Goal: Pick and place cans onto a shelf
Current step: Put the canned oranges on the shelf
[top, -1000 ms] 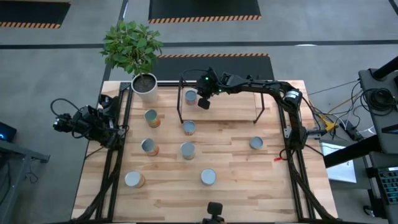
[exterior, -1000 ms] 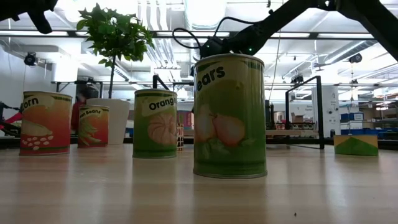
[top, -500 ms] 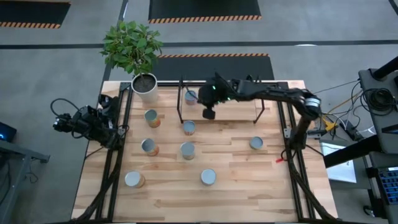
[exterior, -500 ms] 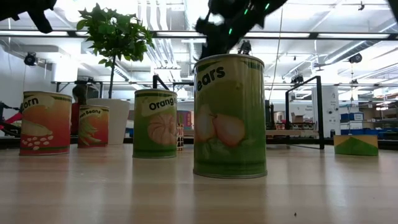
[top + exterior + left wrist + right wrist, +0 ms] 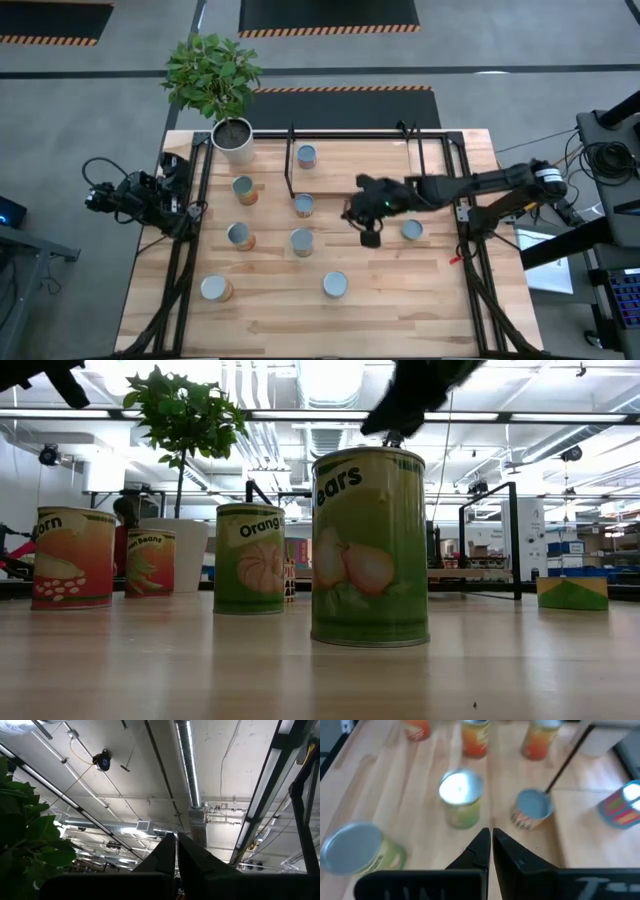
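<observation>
One can (image 5: 306, 155) stood on shelf (image 5: 380, 172); seven stayed on worktop (image 5: 400, 290). Right gripper (image 5: 370, 238) clenched, empty, hung beside can (image 5: 412, 230). Left gripper (image 5: 176, 851) clenched, parked at worktop edge. Step judged: approaching next can. Next move: release jaws, descend, grasp.

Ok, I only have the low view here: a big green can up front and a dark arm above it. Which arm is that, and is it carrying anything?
Observer: It's the right arm. From above, the right gripper hangs over bare table, shut and empty.
Operator: How many cans are on the shelf?
Observer: One can stands on the shelf, near its left end.
Operator: What's closest to the gripper?
Observer: A loose can on the table, to its left in the high view.
Operator: And the left arm?
Observer: Folded at the table's left edge; the left gripper is shut and points up at the ceiling.
</observation>
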Motion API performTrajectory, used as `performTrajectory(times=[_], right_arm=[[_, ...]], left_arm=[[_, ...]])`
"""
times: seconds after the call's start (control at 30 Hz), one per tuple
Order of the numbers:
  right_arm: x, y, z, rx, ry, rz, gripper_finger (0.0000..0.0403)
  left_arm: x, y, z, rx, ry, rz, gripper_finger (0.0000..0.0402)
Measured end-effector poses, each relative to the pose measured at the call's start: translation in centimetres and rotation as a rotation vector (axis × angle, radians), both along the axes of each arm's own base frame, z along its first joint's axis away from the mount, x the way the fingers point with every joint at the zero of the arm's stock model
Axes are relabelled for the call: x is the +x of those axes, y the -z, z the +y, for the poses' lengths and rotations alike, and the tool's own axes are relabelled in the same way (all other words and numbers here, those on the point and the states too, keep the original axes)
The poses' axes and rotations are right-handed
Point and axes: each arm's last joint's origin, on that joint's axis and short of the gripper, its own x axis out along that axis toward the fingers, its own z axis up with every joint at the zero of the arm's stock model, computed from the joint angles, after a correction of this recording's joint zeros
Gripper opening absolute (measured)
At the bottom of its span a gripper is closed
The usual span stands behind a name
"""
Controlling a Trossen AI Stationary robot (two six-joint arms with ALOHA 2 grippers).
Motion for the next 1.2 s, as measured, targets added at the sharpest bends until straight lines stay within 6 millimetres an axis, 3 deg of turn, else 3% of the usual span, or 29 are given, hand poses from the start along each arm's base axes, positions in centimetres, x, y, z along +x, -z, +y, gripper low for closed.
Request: performTrajectory(times=[0.2,0.33,0.57,0.93,1.03,1.2], right_arm=[[0.0,2.6,1.0,0.022,-0.018,-0.039,0.0012],[0.8,3.8,1.1,0.021,-0.018,-0.039,0.0040],[3.2,4.5,1.3,0.015,-0.022,-0.026,0.0145],[9.1,5.8,1.8,-0.076,-0.089,0.045,0.0338],[10.3,6.3,1.9,-0.097,-0.109,0.106,0.0369],[11.6,7.1,2.0,-0.115,-0.127,0.163,0.0379]], left_arm=[[0.0,0.0,0.0,0.001,0.000,0.003,0.0000],[0.1,0.0,0.0,0.002,-0.001,0.007,0.0000],[0.1,0.1,0.0,0.002,0.001,0.013,0.0000],[0.1,0.1,0.0,-0.007,0.012,0.010,0.0000],[0.1,0.1,0.0,-0.007,0.012,0.010,0.0000],[0.1,0.1,0.0,-0.007,0.012,0.011,0.0000]])
